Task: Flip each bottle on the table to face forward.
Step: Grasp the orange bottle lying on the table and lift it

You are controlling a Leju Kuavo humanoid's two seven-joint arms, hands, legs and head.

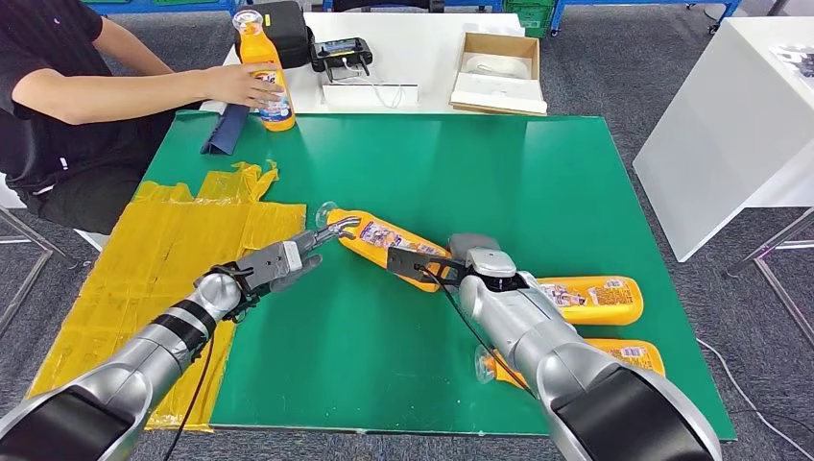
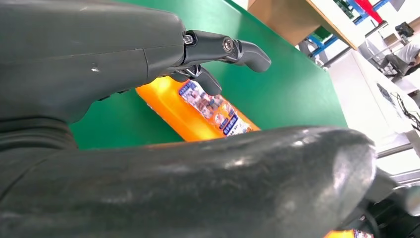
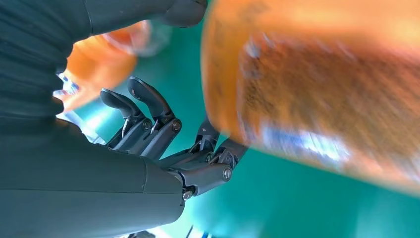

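We see the left hand (image 1: 288, 257) stretched high over the green desk (image 1: 538, 182), fingers (image 2: 247, 49) apart, their tips over the neck of the lying orange plastic bottle with a printed label (image 1: 379, 236). The right hand (image 1: 422, 266) reaches in from the other side and is moving fast at that bottle's base; we cannot tell whether its fingers (image 3: 148, 99) clamp it. A person's hand (image 1: 245, 84) holds an upright orange bottle (image 1: 269, 72) at the desk's far edge.

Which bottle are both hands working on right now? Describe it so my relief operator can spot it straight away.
Start at the green table and look to its middle. An orange bottle lies there on its side, between the left hand over its cap end and the right hand at its base. Unlike the two bottles lying near the table's right edge or the upright one under a person's hand, it lies slantwise with both hands at it.
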